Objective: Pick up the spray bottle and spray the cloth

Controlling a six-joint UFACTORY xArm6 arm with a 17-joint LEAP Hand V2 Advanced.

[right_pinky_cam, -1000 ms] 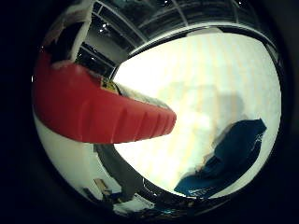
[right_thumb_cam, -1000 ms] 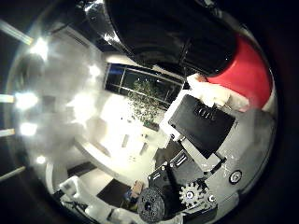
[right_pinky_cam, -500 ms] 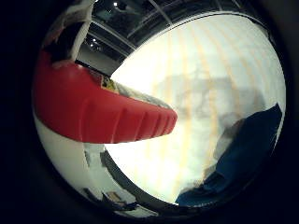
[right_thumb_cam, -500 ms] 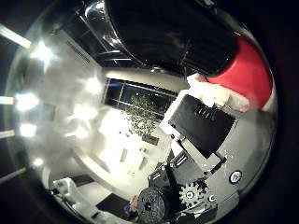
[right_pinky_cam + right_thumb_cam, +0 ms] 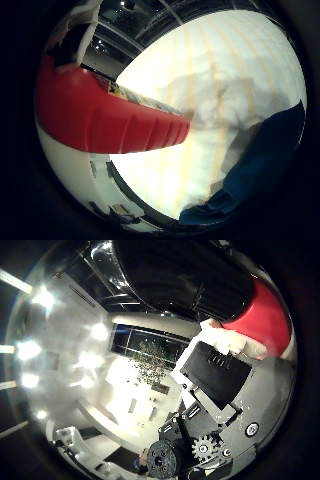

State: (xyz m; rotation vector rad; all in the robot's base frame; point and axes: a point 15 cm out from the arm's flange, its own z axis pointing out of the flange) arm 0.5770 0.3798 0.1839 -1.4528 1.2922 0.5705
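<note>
I see the red bottle point(image 5: 115, 127) pressed close against my palm, filling much of the little-finger view and stretching out over the white table point(image 5: 225, 65). My hand point(image 5: 220, 390) has its white and black fingers wrapped against the bottle, with one black finger segment lying right beside the red body in the thumb view, so I read it as gripping the bottle. The blue cloth point(image 5: 265, 155) lies on the table beyond the bottle's far end, at about four o'clock from it, well apart and not touching.
</note>
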